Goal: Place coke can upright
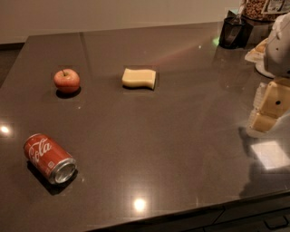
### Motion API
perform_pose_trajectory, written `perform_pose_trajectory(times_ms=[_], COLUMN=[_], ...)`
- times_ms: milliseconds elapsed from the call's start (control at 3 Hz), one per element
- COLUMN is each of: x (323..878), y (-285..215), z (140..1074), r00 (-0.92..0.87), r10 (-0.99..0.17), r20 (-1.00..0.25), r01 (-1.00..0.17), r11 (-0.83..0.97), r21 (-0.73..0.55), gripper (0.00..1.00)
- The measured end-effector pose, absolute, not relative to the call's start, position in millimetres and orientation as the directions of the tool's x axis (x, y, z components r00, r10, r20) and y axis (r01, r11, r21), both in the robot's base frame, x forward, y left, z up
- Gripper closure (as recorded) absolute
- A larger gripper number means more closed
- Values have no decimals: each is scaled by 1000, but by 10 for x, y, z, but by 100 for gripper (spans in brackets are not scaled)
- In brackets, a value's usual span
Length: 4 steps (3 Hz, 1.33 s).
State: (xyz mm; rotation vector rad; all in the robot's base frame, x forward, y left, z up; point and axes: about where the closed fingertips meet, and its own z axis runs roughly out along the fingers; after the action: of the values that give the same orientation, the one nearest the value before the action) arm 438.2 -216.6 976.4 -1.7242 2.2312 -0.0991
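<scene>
The coke can (49,157) is red with white script and lies on its side at the front left of the dark countertop (181,136), its silver end facing front right. My gripper (268,108) is at the right edge of the view, above the counter and far to the right of the can. Nothing shows between its cream-coloured fingers (263,121).
A red apple (67,80) sits at the back left. A yellow sponge (139,78) lies at the back middle. A black cup (233,31) and snack containers (263,9) stand at the back right corner. The counter's front edge runs along the bottom.
</scene>
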Motion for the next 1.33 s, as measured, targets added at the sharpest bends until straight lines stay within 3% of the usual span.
perform_pose_trajectory(times_ms=[667, 1333], x=[4412, 4677], y=[-2093, -1350], z=[9788, 9745], r00=[-213, -200], r10=[-958, -960], r20=[-194, -198], r01=[-935, -961], r11=[257, 231], r21=[-243, -149], gripper=[0, 0])
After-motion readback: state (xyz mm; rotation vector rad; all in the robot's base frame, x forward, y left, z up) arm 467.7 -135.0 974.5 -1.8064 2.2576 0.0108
